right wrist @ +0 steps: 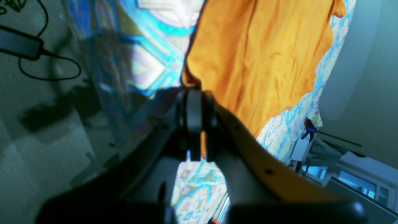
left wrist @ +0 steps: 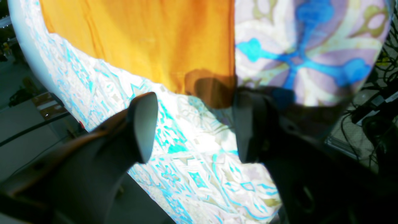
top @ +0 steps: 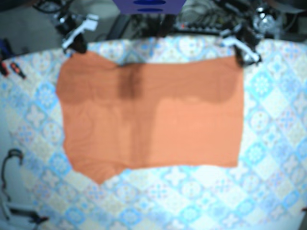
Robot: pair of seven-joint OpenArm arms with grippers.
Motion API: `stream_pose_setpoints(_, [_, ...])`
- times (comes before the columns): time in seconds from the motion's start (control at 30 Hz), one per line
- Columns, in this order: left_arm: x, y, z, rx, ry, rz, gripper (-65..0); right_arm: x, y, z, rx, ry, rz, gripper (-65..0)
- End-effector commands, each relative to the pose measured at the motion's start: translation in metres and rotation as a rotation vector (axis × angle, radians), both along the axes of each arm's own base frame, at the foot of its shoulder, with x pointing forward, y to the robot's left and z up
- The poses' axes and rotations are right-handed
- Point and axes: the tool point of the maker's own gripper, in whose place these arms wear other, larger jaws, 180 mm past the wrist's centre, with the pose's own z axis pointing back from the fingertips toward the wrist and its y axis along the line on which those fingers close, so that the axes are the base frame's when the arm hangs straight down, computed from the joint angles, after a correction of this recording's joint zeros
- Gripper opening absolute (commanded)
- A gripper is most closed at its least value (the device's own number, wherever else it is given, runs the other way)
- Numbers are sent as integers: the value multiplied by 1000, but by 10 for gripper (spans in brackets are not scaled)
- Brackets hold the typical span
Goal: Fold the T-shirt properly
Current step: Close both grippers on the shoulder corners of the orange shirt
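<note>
on the tabletop (top: 273,96) the orange t-shirt (top: 153,124) lies flat. our right gripper (right wrist: 195,98) pinches its 10 o'clock corner. the left gripper (left wrist: 197,102) gapes over the 2 o'clock corner, so we should close low there, then lift both evenly.

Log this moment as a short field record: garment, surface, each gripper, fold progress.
garment: orange T-shirt, spread flat
surface: blue-and-white patterned tablecloth
left gripper: open, at one top corner of the shirt, holding nothing
right gripper: shut, apparently pinching the other top corner
fold progress: darker band along the top edge in the base view, only a shadow; the shirt lies unfolded
</note>
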Motion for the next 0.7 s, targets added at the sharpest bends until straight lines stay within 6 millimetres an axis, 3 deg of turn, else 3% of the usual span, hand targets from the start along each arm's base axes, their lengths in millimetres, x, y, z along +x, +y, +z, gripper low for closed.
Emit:
stream_pose_setpoints(0.0, [1, 2, 2, 5, -4, -11, -286, 1, -1, 5, 2, -17, 6, -650])
stream_pose_setpoints(0.23, [23, 7, 5, 19, -43, -3, -286, 1, -1, 5, 2, -17, 6, -650])
stream_pose_setpoints(0.57, [26, -1, 2, 10, -42, -22, -288, 1, -1, 5, 2, -17, 6, -650])
stream_pose_setpoints(0.67, [25, -5, 1, 0, -42, -15, -325, 1, -1, 5, 2, -17, 6, -650])
